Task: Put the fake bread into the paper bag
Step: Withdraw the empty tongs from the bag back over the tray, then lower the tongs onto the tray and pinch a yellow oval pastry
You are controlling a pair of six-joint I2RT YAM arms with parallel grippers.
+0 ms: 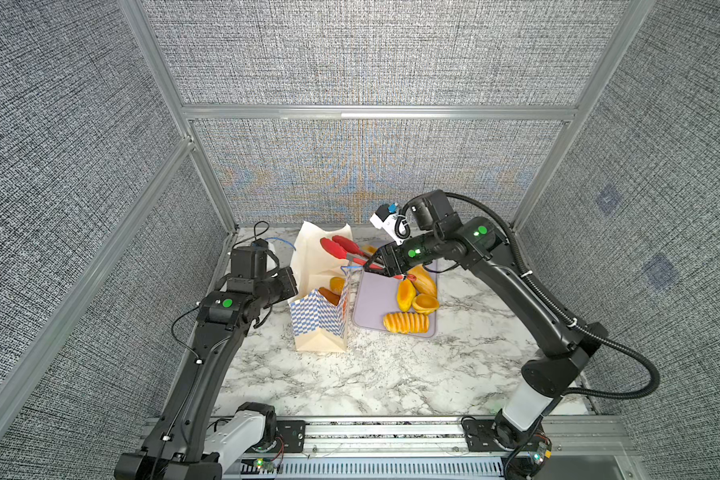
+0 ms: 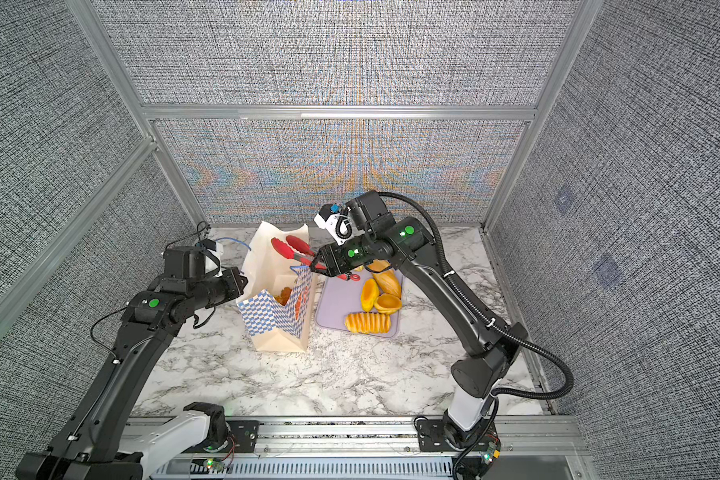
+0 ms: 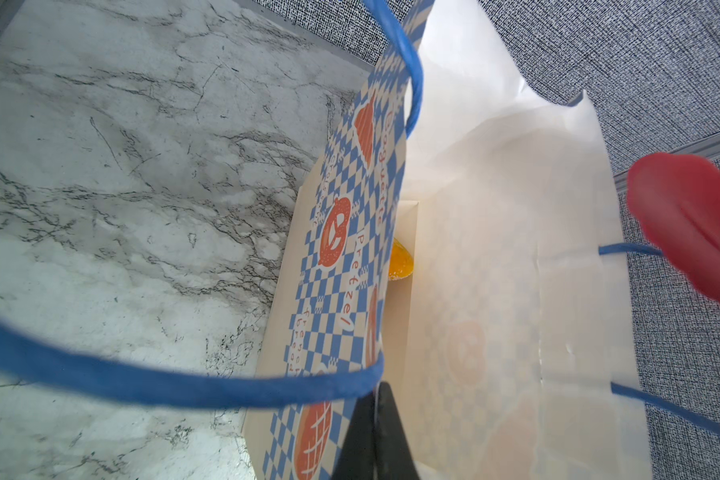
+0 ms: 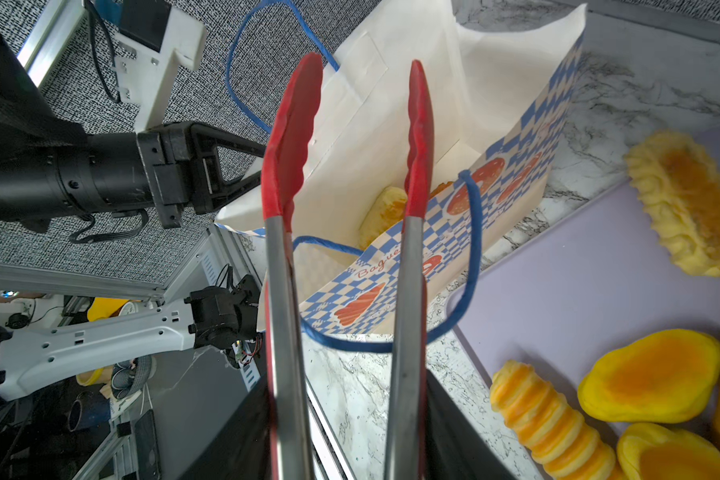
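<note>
On marble (image 1: pixel 391 374) — paper bag (image 1: pixel 321 328) upright

Marble tabletop (image 1: pixel 391 374): paper bag (image 1: pixel 321 332) upright, ctr; lavender tray (image 1: pixel 373 295) just beside.

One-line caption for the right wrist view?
Empty red tongs hover above the open paper bag, fake bread already inside, more waiting on the lavender tray.
</note>
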